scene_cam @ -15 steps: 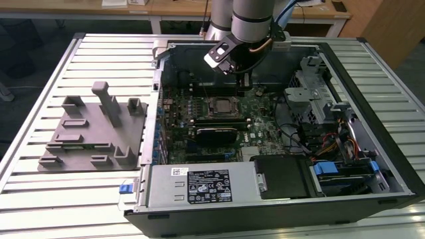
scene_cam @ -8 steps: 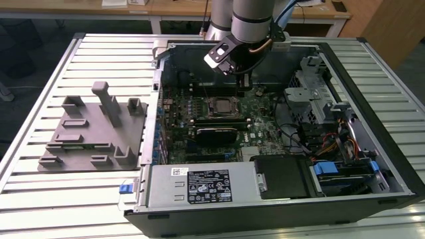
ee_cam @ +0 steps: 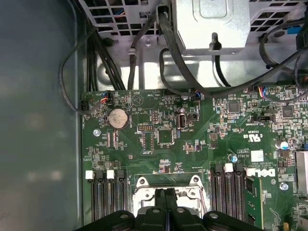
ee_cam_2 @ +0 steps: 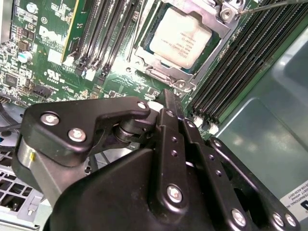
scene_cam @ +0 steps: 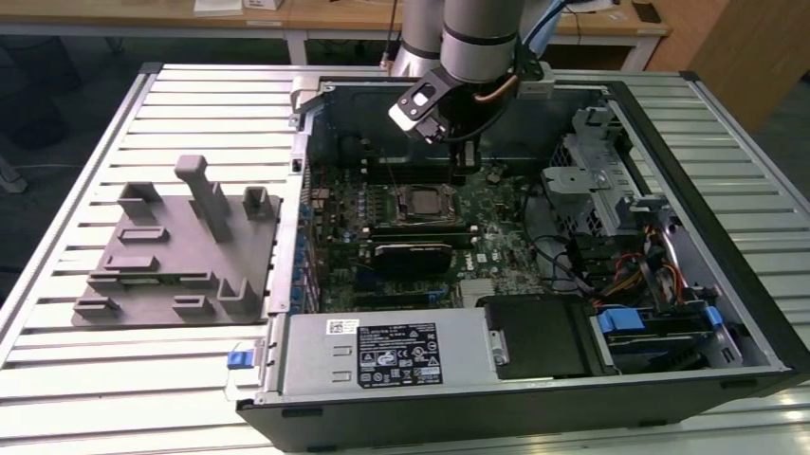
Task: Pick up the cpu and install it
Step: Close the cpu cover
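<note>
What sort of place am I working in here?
Probably a robotics lab or workshop set up for computer assembly: an open computer case lies on a slatted metal table, a grey holder block beside it, wooden desks behind.

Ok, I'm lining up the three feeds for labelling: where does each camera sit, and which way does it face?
Exterior view: off the arm, high, looking down into the open computer case; arm and gripper show.
First wrist view: on the arm, facing the motherboard past the shut gripper.
Second wrist view: on the arm, facing the cpu sitting in its socket, over the gripper's body.
Shared: both wrist views show gripper and socket.
</note>
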`<state>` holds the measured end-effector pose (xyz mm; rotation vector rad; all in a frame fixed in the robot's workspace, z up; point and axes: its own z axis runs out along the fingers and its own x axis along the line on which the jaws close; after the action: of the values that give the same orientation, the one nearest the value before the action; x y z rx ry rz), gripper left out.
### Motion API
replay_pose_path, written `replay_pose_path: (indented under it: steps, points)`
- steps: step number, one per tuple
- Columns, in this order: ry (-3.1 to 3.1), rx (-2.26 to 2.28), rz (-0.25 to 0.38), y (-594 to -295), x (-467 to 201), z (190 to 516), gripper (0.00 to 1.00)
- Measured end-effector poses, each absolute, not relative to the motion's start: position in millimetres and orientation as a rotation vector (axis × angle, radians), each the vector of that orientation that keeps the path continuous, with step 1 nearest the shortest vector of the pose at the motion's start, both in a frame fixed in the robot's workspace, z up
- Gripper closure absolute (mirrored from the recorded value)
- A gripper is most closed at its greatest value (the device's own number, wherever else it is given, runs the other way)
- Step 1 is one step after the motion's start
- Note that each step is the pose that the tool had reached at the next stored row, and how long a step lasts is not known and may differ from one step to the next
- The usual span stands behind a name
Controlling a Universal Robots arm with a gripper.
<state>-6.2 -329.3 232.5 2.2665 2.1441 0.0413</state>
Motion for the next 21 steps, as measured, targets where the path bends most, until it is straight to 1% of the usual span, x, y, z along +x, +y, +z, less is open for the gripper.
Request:
replay_pose_path:
  steps: [5, 21]
  points:
    - [2.147, 2.269, 0.031, -329.4, -6.2, 232.6, 0.89]
    - [2.147, 2.269, 0.032, -329.9, -28.8, 230.9, 0.89]
